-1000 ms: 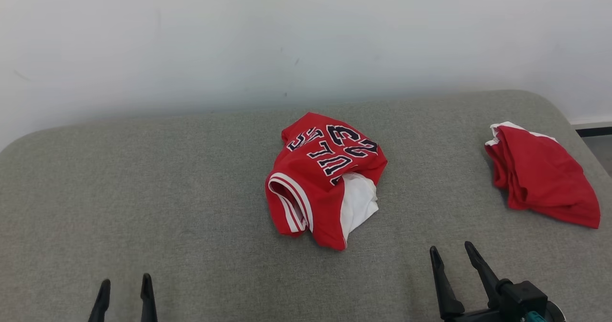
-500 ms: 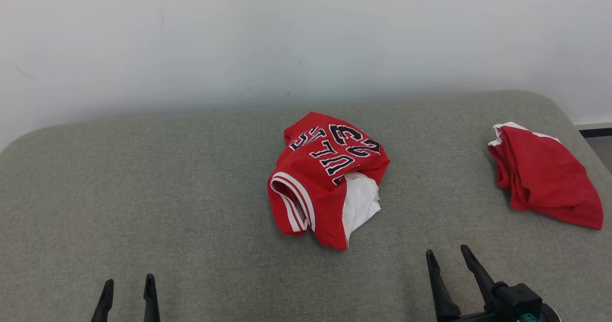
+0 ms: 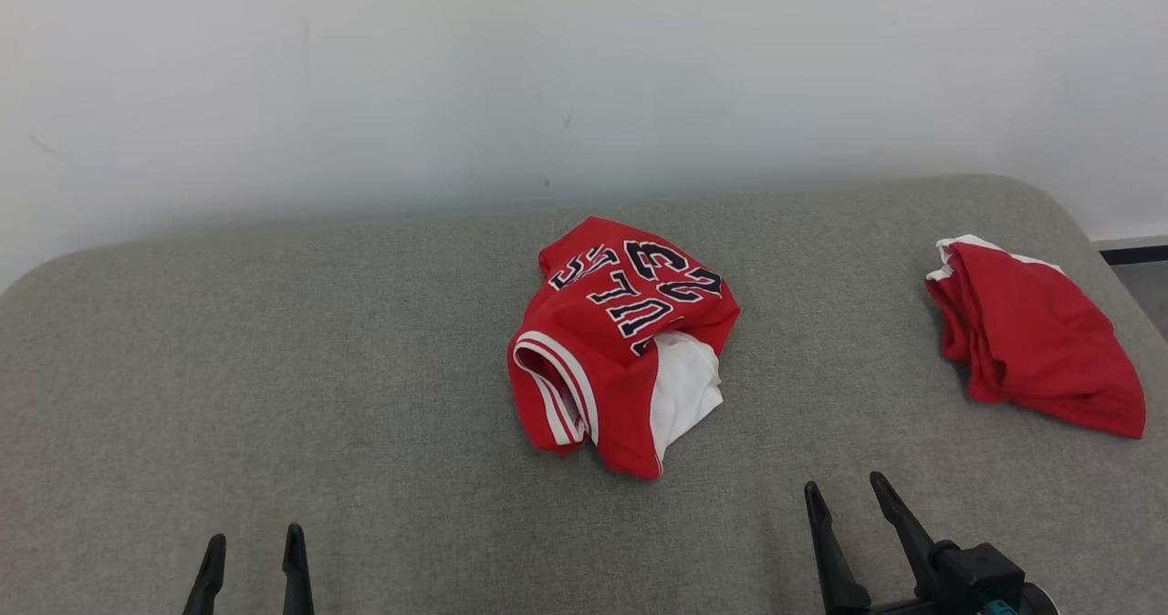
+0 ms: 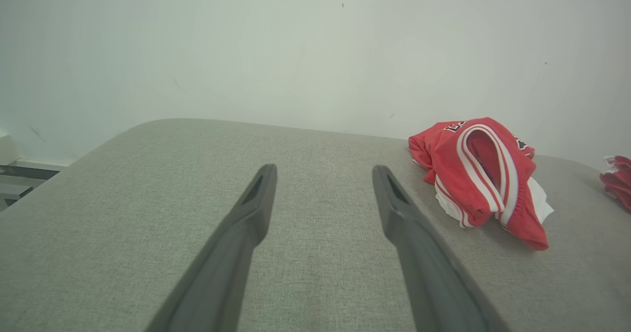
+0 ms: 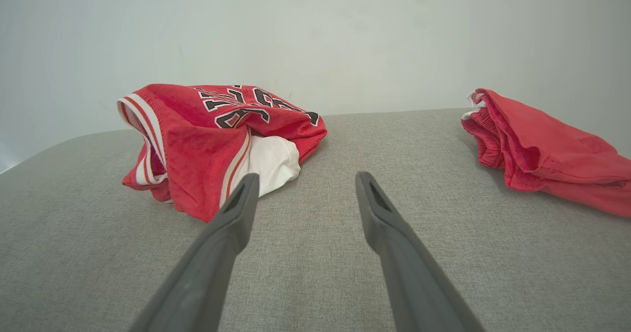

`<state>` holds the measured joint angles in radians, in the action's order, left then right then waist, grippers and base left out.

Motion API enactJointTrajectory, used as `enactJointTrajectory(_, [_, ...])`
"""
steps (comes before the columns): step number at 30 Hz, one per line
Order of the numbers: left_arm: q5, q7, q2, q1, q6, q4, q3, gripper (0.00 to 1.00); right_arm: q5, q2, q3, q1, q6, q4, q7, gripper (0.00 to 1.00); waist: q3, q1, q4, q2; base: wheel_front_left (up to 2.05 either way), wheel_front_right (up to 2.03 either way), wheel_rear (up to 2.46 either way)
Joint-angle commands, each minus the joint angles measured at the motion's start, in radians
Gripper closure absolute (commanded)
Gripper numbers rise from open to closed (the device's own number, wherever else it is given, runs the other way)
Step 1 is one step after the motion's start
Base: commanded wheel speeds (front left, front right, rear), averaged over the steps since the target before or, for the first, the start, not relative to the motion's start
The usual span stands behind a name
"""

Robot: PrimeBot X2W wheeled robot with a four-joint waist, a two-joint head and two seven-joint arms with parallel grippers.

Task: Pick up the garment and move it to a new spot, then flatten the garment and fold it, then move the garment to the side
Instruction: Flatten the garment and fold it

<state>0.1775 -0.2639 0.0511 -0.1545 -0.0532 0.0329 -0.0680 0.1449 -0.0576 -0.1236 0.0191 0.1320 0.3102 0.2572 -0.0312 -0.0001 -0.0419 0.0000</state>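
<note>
A crumpled red garment (image 3: 616, 341) with dark lettering, white stripes and a white patch lies bunched near the middle of the grey padded surface (image 3: 319, 369). The left wrist view has it (image 4: 475, 174) at the right, the right wrist view has it (image 5: 212, 140) at the left. My left gripper (image 3: 254, 542) stands open at the lower left, well short of the garment. My right gripper (image 3: 844, 496) stands open at the lower right, a little in front of and to the right of the garment. Both (image 4: 323, 172) (image 5: 305, 179) hold nothing.
A second red cloth (image 3: 1031, 337) with white trim lies folded near the surface's right edge, also in the right wrist view (image 5: 542, 149). A pale wall (image 3: 547, 77) rises behind the surface. Floor shows past the right corner (image 3: 1145, 282).
My right gripper has shifted slightly left and lower in the head view. The left gripper has shifted slightly right. The garment has not moved.
</note>
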Motion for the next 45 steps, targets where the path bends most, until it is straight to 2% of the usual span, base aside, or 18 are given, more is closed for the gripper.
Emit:
enactJointTrajectory(1, [-0.001,0.0,-0.001,-0.012,0.002,-0.005,0.001,0.0,0.008,0.002,-0.001,0.005,-0.003,0.002,0.008,0.0,-0.001,0.0001,-0.001,0.0,0.0,0.0,0.0])
enactJointTrajectory(11, [0.003,0.0,-0.001,-0.009,0.007,0.002,0.035,0.0,0.01,0.004,-0.01,0.003,-0.003,0.007,0.008,0.0,-0.004,0.0001,-0.014,0.0,0.0,0.0,0.0])
enactJointTrajectory(17, [0.018,0.0,-0.001,0.018,-0.023,0.051,0.1,0.0,0.01,0.003,-0.024,0.015,-0.003,0.007,0.008,0.0,0.006,0.0001,-0.039,0.0,0.0,0.0,0.0])
enactJointTrajectory(22, [0.054,0.022,-0.001,0.101,-0.061,0.168,0.212,0.0,0.013,0.0,-0.048,0.029,-0.003,0.009,0.008,0.0,0.028,0.0001,-0.094,0.0,0.0,0.0,0.0])
enactJointTrajectory(30, [0.183,0.085,0.0,0.287,-0.071,0.353,0.351,0.0,0.016,0.002,-0.07,0.056,-0.003,0.0,0.008,0.0,0.1,0.0001,-0.205,0.0,0.0,0.0,0.0])
enactJointTrajectory(34, [0.233,0.103,0.001,0.392,-0.049,0.448,0.383,0.0,0.02,0.004,-0.072,0.074,-0.003,-0.004,0.008,0.0,0.147,0.0001,-0.264,0.0,0.0,0.0,0.0])
enactJointTrajectory(41, [0.282,0.093,0.001,0.513,0.042,0.596,0.368,0.0,0.026,0.007,-0.062,0.089,-0.003,-0.022,0.009,0.0,0.196,0.0001,-0.327,0.0,0.0,0.0,0.0])
enactJointTrajectory(45, [0.29,0.057,0.002,0.548,0.018,0.634,0.369,0.0,0.028,0.008,-0.055,0.09,-0.003,-0.029,0.008,0.0,0.206,0.0001,-0.331,0.0,0.0,0.0,0.0])
